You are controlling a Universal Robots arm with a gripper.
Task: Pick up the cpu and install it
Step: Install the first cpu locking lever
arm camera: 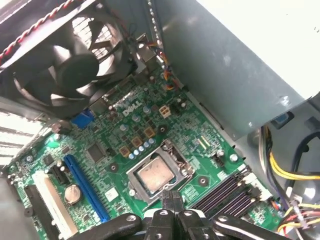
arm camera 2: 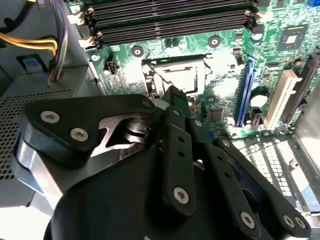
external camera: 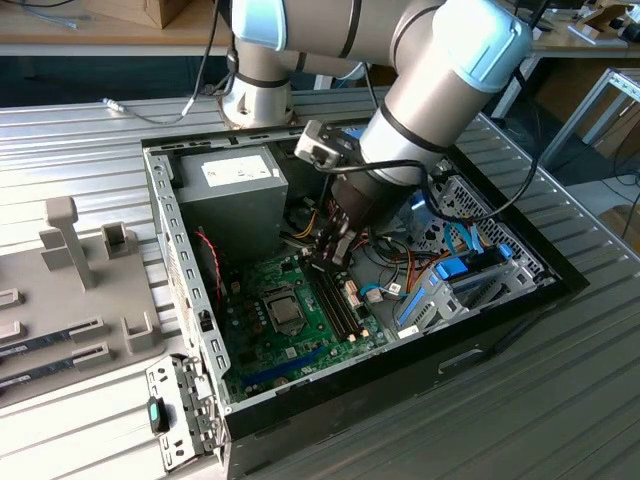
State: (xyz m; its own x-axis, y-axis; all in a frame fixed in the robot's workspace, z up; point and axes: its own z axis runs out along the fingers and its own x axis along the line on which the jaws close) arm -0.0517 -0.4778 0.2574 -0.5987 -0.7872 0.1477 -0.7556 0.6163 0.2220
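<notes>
The ribbed grey metal surface (external camera: 560, 400) carries an open black computer case (external camera: 520, 300) lying on its side, so its large green motherboard (arm camera: 115, 145) faces up within reach. The grey-and-blue robot arm (external camera: 440, 70) reaches down into the case at the frame's centre. Its black pincer (arm camera: 171, 199) hangs just above the board, fingertips pressed together on nothing. The cpu (arm camera: 156, 176), a small silvery square chip, already sits in its metal-framed socket (arm camera: 165, 155) just beside those tips, at lower centre of the first wrist view.
</notes>
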